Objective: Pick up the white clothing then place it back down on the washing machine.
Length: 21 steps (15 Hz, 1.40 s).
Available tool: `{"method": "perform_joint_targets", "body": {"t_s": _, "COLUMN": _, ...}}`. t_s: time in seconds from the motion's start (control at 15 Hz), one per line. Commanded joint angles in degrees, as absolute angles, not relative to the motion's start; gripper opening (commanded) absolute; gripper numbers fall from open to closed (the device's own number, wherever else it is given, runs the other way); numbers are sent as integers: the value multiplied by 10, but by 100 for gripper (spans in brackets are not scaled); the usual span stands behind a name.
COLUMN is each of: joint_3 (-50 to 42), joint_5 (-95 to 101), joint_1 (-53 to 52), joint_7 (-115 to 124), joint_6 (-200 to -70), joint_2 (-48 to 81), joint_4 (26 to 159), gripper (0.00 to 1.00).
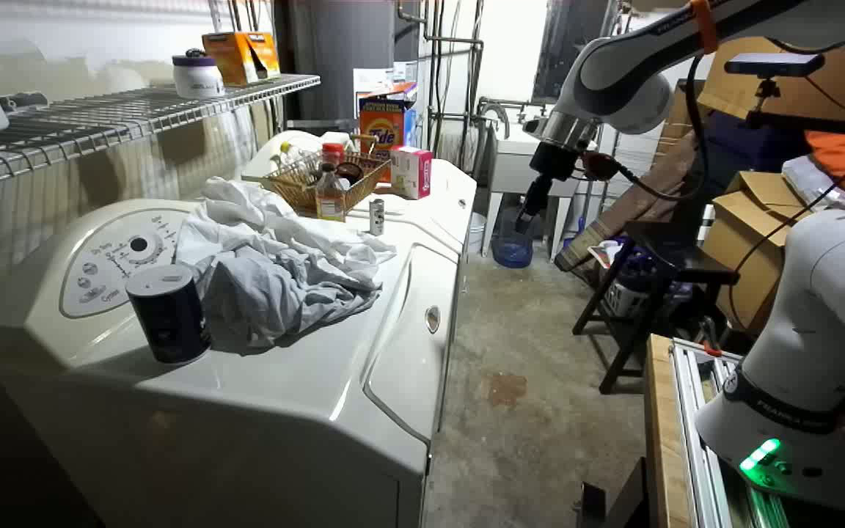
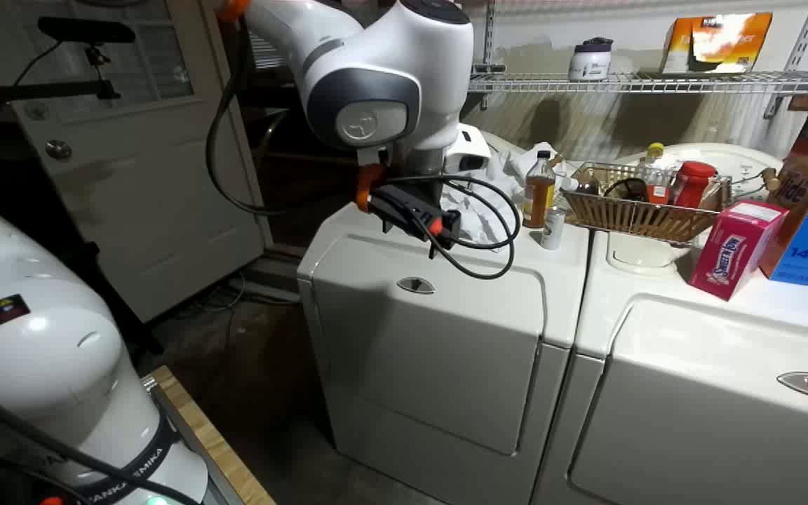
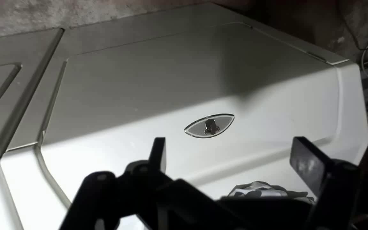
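The white clothing (image 1: 283, 282) lies crumpled on the washing machine (image 1: 298, 378), partly hiding the control panel (image 1: 120, 255) from me. In an exterior view a dark canister (image 1: 172, 323) stands upright just left of it, on the near side, while a bottle (image 1: 331, 196) and a small can (image 1: 377, 218) stand beyond. The gripper (image 3: 230, 150) hangs in the air to the right, apart from the clothing, its fingers (image 3: 308, 167) spread wide.

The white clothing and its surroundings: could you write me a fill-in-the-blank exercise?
The white clothing lies on ____ of the machine.
The jar on the wire shelf has a ____ lid.
The tall orange-and-blue box bears the brand name ____.
The fingers are ____ rather than shut.
Words: top; purple; Tide; open.
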<state>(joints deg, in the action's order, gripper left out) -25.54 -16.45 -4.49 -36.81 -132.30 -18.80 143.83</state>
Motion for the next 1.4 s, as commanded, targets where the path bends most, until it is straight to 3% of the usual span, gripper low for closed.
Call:
{"method": "perform_joint_targets", "body": {"t_s": 0.0, "joint_3": -227, "joint_5": -177, "joint_1": -16, "joint_7": -377, "joint_6": -1319, "joint_2": -184, "joint_4": 1437, "gripper": 100}}
{"method": "perform_joint_targets", "body": {"t_s": 0.8, "joint_3": -191, "joint_5": -245, "joint_1": -49, "joint_7": -400, "joint_6": -1381, "joint_2": -122, "joint_4": 1401, "gripper": 100}}
{"method": "perform_joint_targets", "body": {"t_s": 1.33, "joint_3": -105, "joint_5": -235, "joint_1": -32, "joint_7": -462, "joint_6": -1436, "joint_2": 35, "joint_4": 1254, "gripper": 100}}
